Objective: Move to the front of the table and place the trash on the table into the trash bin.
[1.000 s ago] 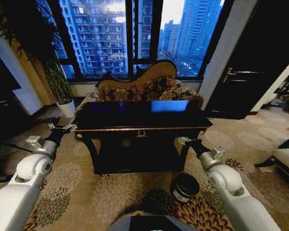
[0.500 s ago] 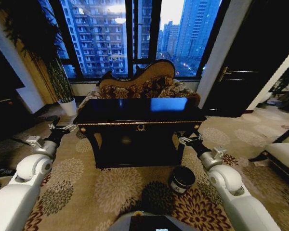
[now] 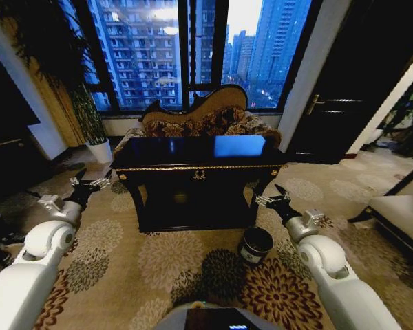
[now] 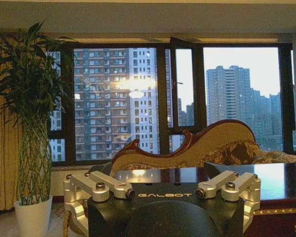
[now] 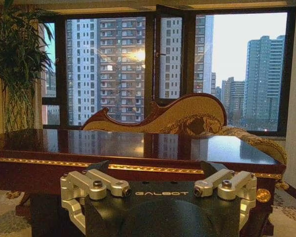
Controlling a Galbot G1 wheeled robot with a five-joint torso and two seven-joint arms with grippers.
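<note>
Facing: I have the table (image 3: 199, 157) straight ahead in the head view, long side toward me, gold trim along its front edge and a gold emblem at front centre.
Table top: it reads glossy and mirrors the window light; from the right wrist view the table (image 5: 138, 148) surface shows reflections, and I cannot make out any bottle or scraps on it from this far back.
Trash bin: the trash bin (image 3: 255, 245) stands upright on the patterned carpet (image 3: 158, 261), in front of the table's right front corner and apart from it, pale label facing me.
Left gripper: the left gripper (image 3: 95, 183) is held forward in the air off the table's left end, fingers spread apart, nothing between them; from its own wrist camera the left gripper (image 4: 163, 190) also shows its linkages splayed wide.
Right gripper: the right gripper (image 3: 272, 198) hangs off the table's right front corner, above and just beyond the bin in my view, fingers parted and empty; its wrist camera shows the right gripper (image 5: 160, 190) with the same spread linkage.
Behind the table: a patterned brown sofa (image 3: 206, 120) sits against the tall windows (image 3: 186, 48).
Left side: a potted plant (image 3: 89, 120) stands by the window.
</note>
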